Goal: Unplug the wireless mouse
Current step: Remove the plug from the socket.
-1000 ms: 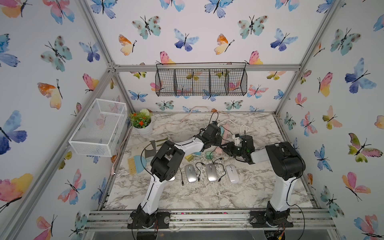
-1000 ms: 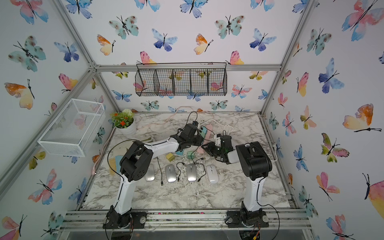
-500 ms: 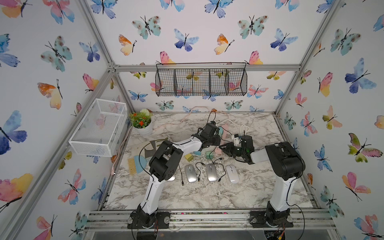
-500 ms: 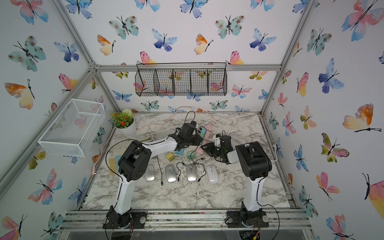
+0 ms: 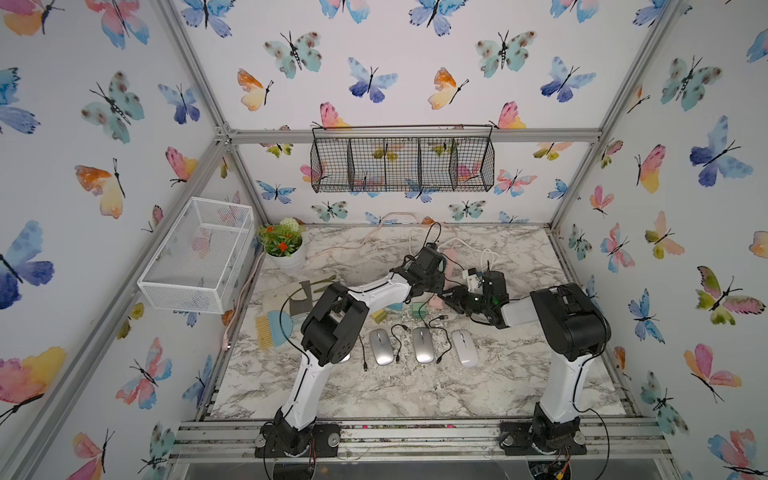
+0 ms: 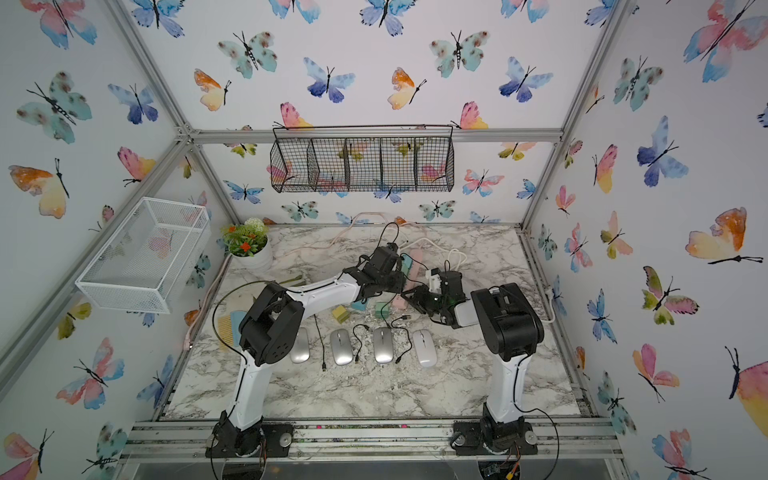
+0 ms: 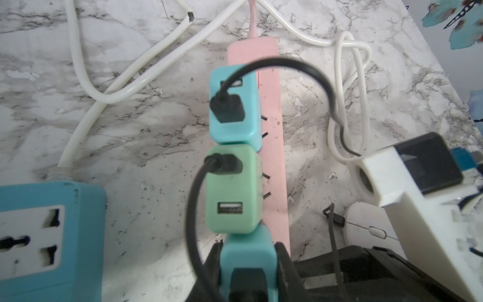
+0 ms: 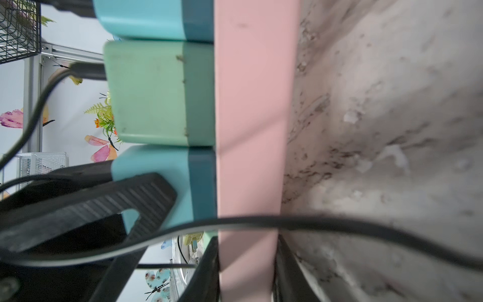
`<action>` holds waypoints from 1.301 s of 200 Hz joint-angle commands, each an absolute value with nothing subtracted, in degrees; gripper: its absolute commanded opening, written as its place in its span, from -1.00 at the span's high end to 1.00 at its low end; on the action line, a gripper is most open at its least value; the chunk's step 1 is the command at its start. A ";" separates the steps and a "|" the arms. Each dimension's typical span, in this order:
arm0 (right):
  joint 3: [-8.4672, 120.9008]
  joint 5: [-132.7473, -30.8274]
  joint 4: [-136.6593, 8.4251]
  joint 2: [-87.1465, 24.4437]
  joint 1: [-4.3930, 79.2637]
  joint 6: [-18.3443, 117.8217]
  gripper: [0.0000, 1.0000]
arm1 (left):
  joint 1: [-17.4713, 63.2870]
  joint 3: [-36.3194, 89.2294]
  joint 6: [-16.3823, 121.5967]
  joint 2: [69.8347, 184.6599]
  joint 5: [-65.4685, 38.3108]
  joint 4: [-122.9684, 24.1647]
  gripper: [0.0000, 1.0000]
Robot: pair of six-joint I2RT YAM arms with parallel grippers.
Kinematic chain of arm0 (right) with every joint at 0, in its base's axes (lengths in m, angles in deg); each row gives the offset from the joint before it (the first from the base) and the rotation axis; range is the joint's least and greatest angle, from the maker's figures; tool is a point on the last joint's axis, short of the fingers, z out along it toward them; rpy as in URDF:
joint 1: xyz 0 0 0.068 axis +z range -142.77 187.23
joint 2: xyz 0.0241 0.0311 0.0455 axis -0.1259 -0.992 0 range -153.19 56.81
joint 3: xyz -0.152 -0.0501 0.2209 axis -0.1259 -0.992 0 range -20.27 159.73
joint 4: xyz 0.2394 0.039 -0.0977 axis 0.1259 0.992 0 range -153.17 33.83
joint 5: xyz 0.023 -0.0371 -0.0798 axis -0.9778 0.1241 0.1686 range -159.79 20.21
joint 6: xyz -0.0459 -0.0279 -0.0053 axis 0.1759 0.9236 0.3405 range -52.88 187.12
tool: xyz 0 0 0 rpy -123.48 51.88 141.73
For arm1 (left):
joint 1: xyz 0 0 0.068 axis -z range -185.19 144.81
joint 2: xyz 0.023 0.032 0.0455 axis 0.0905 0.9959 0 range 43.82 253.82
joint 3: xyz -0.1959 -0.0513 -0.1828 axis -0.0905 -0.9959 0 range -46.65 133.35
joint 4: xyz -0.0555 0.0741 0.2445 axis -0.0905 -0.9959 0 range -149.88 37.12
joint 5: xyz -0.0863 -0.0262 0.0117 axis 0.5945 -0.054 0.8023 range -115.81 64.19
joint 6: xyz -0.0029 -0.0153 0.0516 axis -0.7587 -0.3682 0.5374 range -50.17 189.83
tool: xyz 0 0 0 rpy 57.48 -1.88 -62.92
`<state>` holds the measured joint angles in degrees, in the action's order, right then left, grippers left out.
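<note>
Op: Where's the mouse plug?
Me: Near teal charger [image 7: 245,264], closest to my bases of 3 chargers in a row on pink strip [image 8: 251,104], mid-back of bench [image 5: 374,395]. Its base sits flush w/ strip in right wrist view, so it's seated. Black USB plug [image 7: 245,285] in its face.

Op: Claws?
Me: Left claw [image 7: 247,249] narrow, clamped on that charger, one finger per side. Ribbed pad [image 8: 117,204] lies flat on its side wall. Right claw [image 8: 247,264] also narrow, straddling the strip just past that charger, jaws on both long edges, holding it.

Op: Neighbours?
Me: Green charger [image 7: 232,188] next along, touching, w/ black lead [image 7: 224,164] in. 2nd teal charger [image 7: 232,109] beyond, also cabled. Blue socket block [image 7: 47,235] beside strip, apart. White cords [image 7: 109,89] loop round strip's far end.

Op: Mice?
Me: Row of 4 at front-centre, between my arms: 3 silver mice [image 6: 341,347], then white mouse [image 6: 424,348] at my right end. Can't trace which one the gripped charger's cable feeds.

Op: Rest?
Me: Potted plant [image 5: 284,245] in back-left corner. White mesh bin [image 5: 199,253] on left wall. Black wire basket [image 5: 403,164] on back wall.
</note>
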<state>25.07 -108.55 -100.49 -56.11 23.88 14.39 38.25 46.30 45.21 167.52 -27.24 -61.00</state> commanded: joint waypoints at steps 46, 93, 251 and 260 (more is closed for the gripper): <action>25.16 -99.50 -93.36 -58.29 22.35 16.30 0.98 | 36.55 42.13 43.74 161.37 -20.81 -56.80 1.00; 25.52 -99.06 -93.04 -58.68 22.35 16.45 0.97 | 33.75 38.51 38.16 161.18 -10.79 -50.56 1.00; 24.55 -99.54 -94.09 -59.62 22.36 16.15 0.97 | 35.50 37.07 38.10 159.14 -18.20 -53.69 1.00; 24.55 -99.59 -94.27 -59.68 22.37 16.06 0.97 | 35.50 36.35 38.23 158.58 -18.58 -53.68 1.00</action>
